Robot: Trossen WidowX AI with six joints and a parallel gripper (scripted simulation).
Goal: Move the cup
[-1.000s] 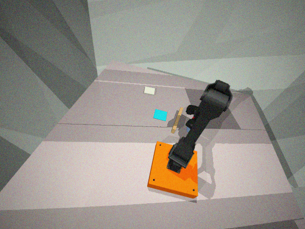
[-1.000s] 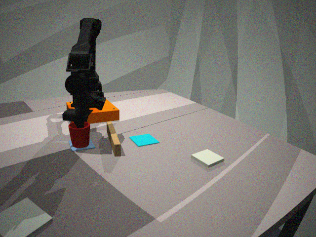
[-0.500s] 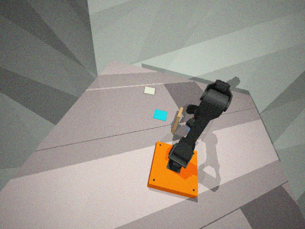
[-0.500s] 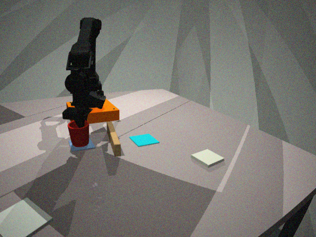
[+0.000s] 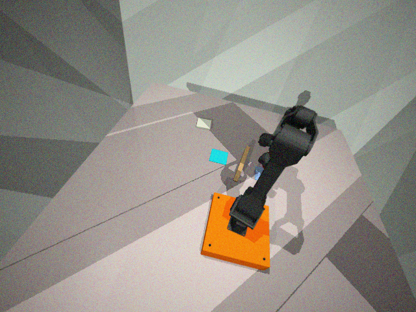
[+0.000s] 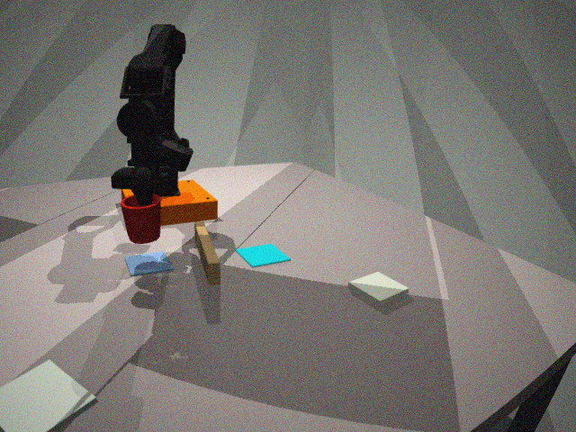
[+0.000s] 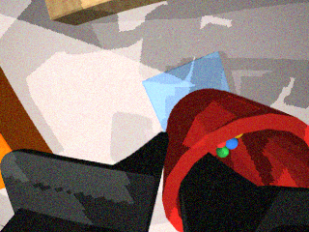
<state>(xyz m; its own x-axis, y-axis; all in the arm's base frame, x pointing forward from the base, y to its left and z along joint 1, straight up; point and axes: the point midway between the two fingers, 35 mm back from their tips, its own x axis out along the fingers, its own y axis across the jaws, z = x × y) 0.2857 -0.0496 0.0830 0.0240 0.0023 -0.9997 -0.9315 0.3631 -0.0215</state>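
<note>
The red cup (image 6: 141, 223) (image 7: 208, 111) hangs in the air above the blue pad (image 5: 258, 173) (image 6: 137, 265) (image 7: 159, 92), close to upright. In the top view the arm hides nearly all of it. My gripper (image 6: 145, 195) (image 7: 171, 140) is shut on the cup's wall, one finger inside the rim and one outside. Several small marbles (image 7: 232, 143) show inside the cup, among them a blue and a green one; the finger hides part of the inside. The cyan pad (image 5: 218, 156) (image 6: 263, 255) lies bare on the other side of the wooden bar.
The wooden bar (image 5: 242, 162) (image 6: 208, 253) (image 7: 87, 10) stands between the two pads as a low wall. The orange base (image 5: 214, 228) (image 6: 190, 211) is behind the pads. One pale tile (image 5: 203, 123) (image 6: 378, 285) lies beyond the cyan pad; another pale tile (image 6: 44, 395) lies at the front left.
</note>
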